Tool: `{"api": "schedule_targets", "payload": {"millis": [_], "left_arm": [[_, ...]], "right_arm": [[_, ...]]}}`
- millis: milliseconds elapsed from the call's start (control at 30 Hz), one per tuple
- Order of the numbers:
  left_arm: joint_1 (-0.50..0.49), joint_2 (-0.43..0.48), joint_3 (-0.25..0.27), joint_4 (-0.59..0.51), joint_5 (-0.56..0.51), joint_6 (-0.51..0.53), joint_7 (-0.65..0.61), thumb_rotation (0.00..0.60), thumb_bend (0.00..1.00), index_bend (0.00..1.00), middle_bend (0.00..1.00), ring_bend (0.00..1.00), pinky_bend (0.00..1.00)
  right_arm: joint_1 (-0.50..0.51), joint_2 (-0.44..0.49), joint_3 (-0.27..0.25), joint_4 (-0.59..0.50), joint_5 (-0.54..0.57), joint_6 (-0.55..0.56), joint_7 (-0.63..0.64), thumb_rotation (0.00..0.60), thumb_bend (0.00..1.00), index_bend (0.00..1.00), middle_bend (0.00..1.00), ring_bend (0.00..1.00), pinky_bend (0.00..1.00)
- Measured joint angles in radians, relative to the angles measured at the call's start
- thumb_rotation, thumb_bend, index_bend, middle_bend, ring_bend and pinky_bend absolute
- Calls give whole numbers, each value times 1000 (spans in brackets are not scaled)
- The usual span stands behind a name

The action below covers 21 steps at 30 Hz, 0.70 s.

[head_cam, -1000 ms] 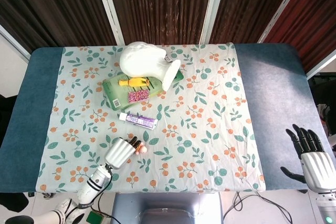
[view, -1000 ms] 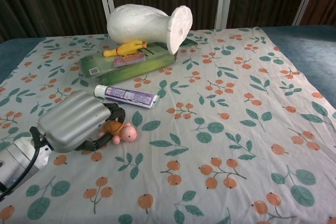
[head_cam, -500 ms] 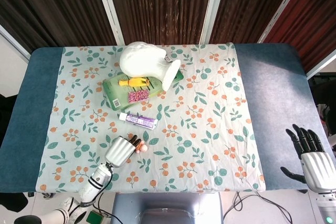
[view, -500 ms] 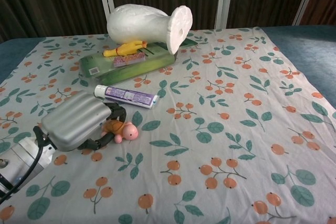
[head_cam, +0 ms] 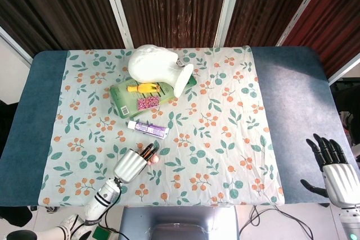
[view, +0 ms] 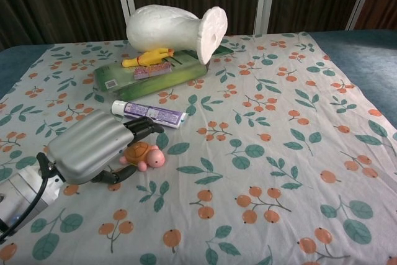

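My left hand [view: 93,147] has its fingers [view: 144,127] loosely cupped over the turtle toy [view: 144,154], which lies on the desk [head_cam: 292,82] unlifted, grasp unfinished; right hand [head_cam: 337,175] idles, fingers spread, empty.

Toy turtle [view: 142,154] just before toothpaste tube [view: 149,114] — box [view: 149,74] behind
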Motion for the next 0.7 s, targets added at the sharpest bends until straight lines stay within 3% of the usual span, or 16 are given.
{"api": "schedule_targets", "payload": {"millis": [200, 367, 600, 700], "left_arm": [[-10, -25, -5, 58, -3, 2, -9, 600, 337, 540, 629, 944, 1000], [-18, -56, -7, 120, 12, 46, -44, 600, 415, 808, 910, 989, 1000], [-27, -116, -12, 260, 23, 110, -112, 600, 425, 838, 951, 999, 1000], [-30, -130, -8, 293, 22, 115, -149, 600, 410, 684, 812, 987, 1000]], "right_arm": [[-3, 3, 2, 1, 1, 5, 7, 600, 173, 0, 0, 0, 0], [-5, 5, 2, 1, -1, 9, 10, 600, 173, 0, 0, 0, 0], [-6, 4, 2, 2, -2, 9, 9, 600, 173, 0, 0, 0, 0], [-6, 4, 2, 2, -3, 8, 9, 600, 173, 0, 0, 0, 0]]}}
